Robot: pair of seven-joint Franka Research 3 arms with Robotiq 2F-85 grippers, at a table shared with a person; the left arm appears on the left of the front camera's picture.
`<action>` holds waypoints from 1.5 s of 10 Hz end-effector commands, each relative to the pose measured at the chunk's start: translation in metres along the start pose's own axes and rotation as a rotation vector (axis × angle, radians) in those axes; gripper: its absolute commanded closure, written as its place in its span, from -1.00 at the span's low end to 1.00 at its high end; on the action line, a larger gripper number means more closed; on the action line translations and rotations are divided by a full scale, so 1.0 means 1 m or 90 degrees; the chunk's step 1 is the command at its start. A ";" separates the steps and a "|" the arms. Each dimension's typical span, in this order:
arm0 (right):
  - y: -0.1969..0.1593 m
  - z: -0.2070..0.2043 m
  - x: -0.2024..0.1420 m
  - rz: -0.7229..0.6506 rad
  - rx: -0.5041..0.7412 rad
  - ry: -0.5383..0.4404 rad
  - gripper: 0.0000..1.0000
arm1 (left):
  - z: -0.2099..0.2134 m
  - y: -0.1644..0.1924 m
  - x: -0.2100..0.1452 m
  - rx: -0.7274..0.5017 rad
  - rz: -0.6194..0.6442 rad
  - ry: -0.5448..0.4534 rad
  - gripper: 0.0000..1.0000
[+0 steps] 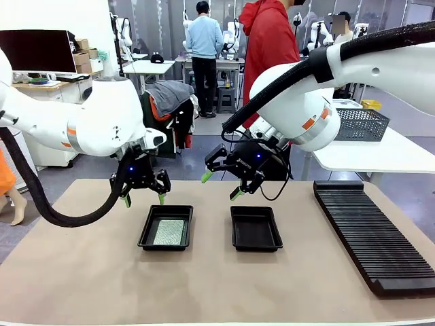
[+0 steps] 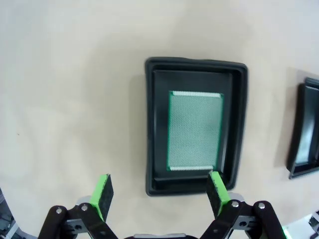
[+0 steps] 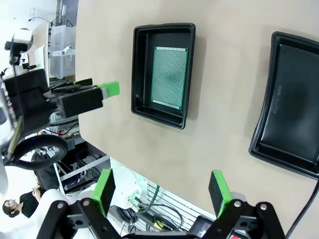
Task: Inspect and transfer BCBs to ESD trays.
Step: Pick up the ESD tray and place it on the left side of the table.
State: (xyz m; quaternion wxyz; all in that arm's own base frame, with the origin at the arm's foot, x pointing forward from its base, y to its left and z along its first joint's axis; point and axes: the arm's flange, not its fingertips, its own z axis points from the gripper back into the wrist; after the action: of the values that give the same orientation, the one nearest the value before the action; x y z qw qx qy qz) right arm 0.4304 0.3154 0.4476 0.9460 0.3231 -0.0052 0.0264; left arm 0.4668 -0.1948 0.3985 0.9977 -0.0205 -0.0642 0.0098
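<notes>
Lighting was bright and even, looked like diffuse ceiling light, so the desk (image 1: 81, 272) only had soft, faint shadows hugging the loaded tray (image 1: 146, 234), the empty tray (image 1: 255, 229) and the rack (image 1: 374, 238). The front view was pretty sharp with no motion blur, and the room behind was just a touch softer. The left wrist view came out a bit hazy, the pale desk nearly washed out. The right wrist view had obvious wide-angle bending, with the empty tray bowed near the frame edge. Tray rims had a mild sheen, no harsh glare.
</notes>
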 end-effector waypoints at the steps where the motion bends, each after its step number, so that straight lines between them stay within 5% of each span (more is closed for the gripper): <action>1: 0.003 -0.002 0.002 -0.011 -0.006 0.001 -1.00 | -0.018 -0.001 0.009 0.034 0.011 -0.007 -1.00; 15: 0.003 -0.002 0.002 -0.011 -0.006 0.001 -1.00 | -0.099 0.010 0.030 0.032 -0.016 0.033 -1.00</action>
State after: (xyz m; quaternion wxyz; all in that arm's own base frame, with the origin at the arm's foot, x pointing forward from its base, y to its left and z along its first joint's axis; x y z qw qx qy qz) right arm 0.4306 0.3156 0.4479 0.9459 0.3233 -0.0055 0.0264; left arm 0.5087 -0.1901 0.3042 0.9992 0.0054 -0.0381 -0.0065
